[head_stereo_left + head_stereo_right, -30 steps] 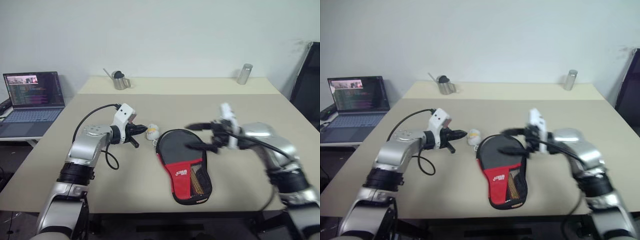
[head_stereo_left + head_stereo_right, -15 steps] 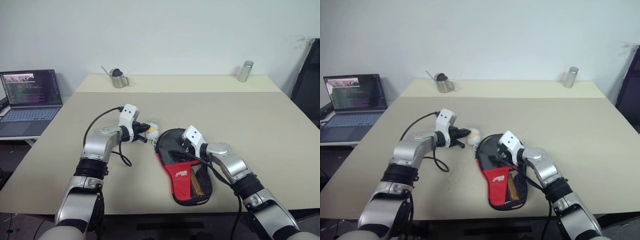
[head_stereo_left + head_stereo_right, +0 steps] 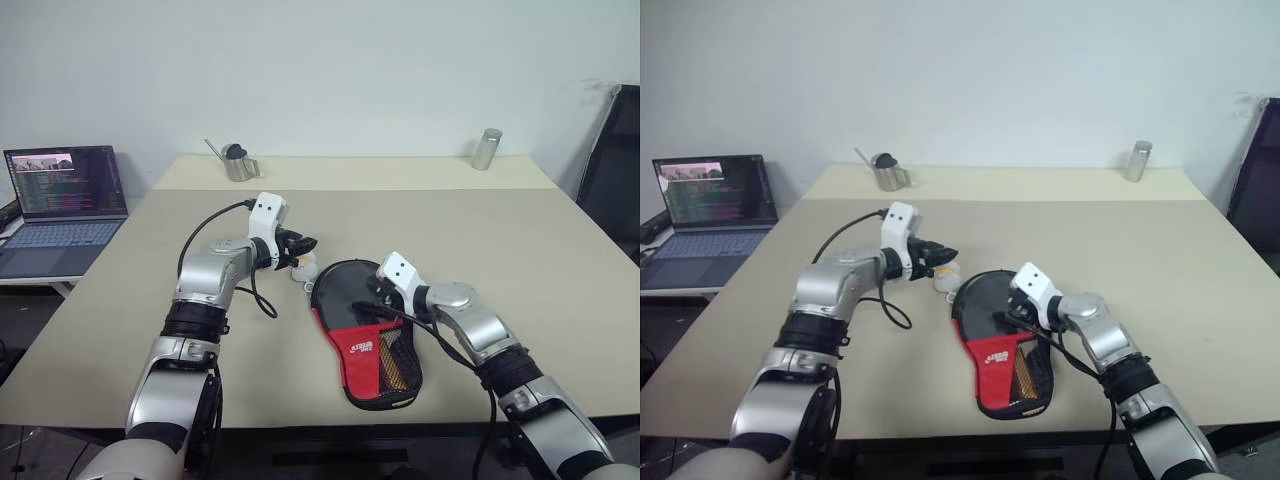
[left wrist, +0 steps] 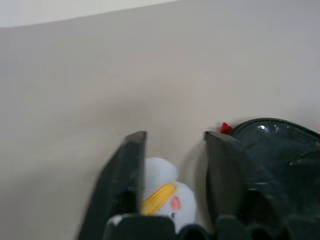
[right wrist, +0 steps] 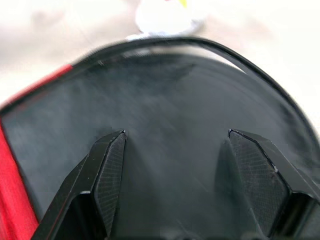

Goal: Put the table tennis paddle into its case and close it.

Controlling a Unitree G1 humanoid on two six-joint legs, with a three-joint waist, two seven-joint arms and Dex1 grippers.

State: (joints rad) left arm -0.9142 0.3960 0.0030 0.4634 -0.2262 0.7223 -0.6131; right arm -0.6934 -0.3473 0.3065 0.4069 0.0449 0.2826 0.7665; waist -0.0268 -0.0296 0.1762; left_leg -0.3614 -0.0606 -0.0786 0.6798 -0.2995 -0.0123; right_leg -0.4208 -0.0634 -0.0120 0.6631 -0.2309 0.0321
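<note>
One case (image 3: pixel 366 338) is lying on the beige table (image 3: pixel 520 280), its round dark end at twelve o'clock and its red mesh-pocket end at six. Inside that mesh pocket, a tan handle-like shape is showing; whether it is the paddle cannot be told. At the case's eleven o'clock, a small white and yellow toy (image 4: pixel 165 200) is sitting on the table below the part-open fingers of the left gripper (image 4: pixel 175 150). Over the case's dark end, the right gripper (image 5: pixel 175 150) is hovering with jaws wide, gripping nothing.

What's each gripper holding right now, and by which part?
Nothing is held. The left gripper is part open above a small white toy beside the case. The right gripper is open over the case's black top.
</note>
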